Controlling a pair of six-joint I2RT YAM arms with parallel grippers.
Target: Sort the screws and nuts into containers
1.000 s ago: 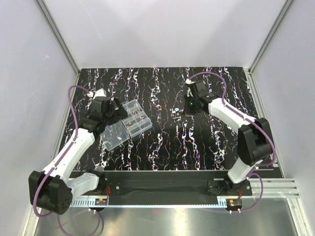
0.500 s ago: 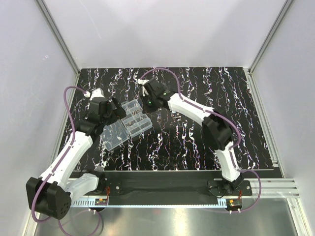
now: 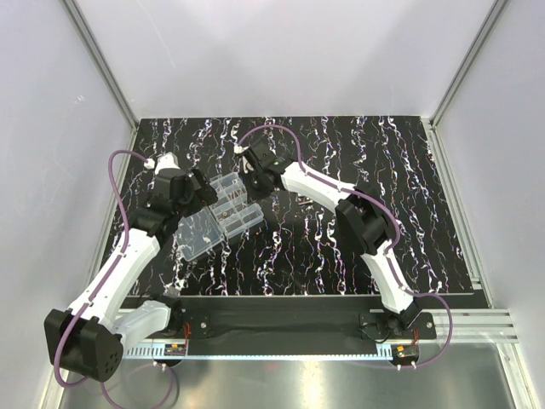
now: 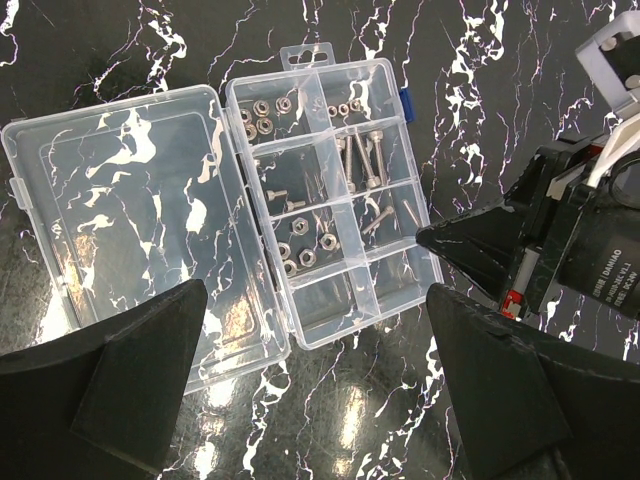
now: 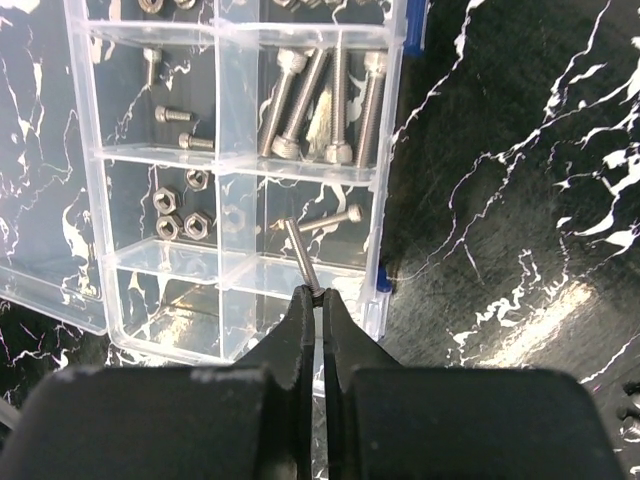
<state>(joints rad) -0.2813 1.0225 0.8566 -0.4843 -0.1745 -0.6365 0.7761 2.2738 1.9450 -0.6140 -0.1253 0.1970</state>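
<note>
The clear organiser box (image 4: 392, 262) lies open on the black marbled table with its lid (image 4: 120, 220) flat to the left. Its containers hold several screws (image 5: 320, 100) and nuts (image 5: 180, 215). My right gripper (image 5: 318, 298) is shut on the threaded end of one long silvery screw (image 5: 300, 255), which hangs tilted over a right-hand compartment where another screw (image 5: 330, 217) lies. In the top view, the right gripper (image 3: 254, 189) sits at the box's far right edge. My left gripper (image 4: 315, 295) stands wide open and empty just beside the box (image 3: 232, 204).
The right arm stretches across the middle of the table from its base (image 3: 396, 319) to the box. The left arm's purple cable (image 3: 119, 183) loops near the left wall. A small silvery piece (image 5: 630, 405) lies on the table right of the box.
The right arm has swung left from the middle of the table to the organiser box, gripper shut throughout. The left arm has hardly moved.
</note>
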